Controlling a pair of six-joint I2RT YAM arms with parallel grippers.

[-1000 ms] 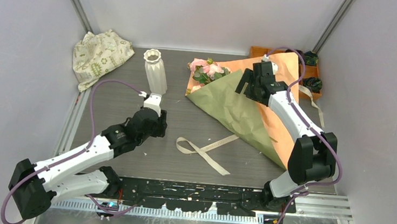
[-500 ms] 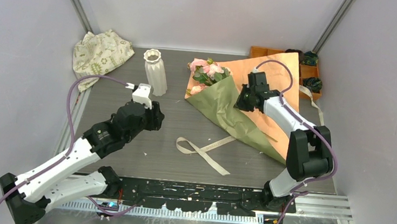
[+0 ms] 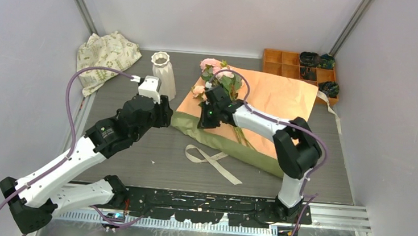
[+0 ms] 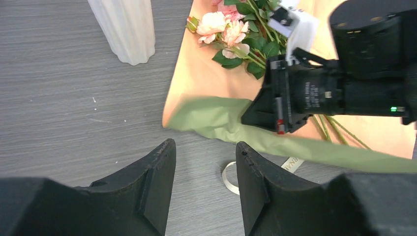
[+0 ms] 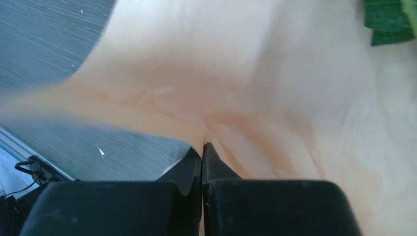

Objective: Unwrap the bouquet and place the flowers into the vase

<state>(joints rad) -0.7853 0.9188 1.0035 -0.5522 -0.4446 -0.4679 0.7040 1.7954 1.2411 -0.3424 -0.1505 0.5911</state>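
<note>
The wrapping paper (image 3: pixel 277 95) lies spread across the counter (image 3: pixel 157 160), orange face up, with its olive-green layer (image 3: pixel 222 139) showing along the near edge. The right pincer (image 5: pixel 202 146) is clenched on the orange sheet near that edge. It seems to pinch only the orange layer, though the wrist view is too close to be sure. The flowers (image 3: pixel 216 76) rest on the paper's far left corner, blooms just beside the vase (image 3: pixel 165 74), their stems running under the right arm.

To do this step well, I judge the pull should stay low and run away from the stems, so the sheet flattens without dragging the blooms or tearing. The left pincer (image 4: pixel 205 147) hangs released and empty over bare counter, near the paper's left corner. It is well placed to take the stems once they lie free.

Around them, a patterned cloth bag (image 3: pixel 106 57) sits back left and a wooden compartment tray (image 3: pixel 283 64) back right, both apart from the work. The loose ribbon (image 3: pixel 211 159) lies in front of the paper. The right arm itself, lying across the stems, is the main obstruction.
</note>
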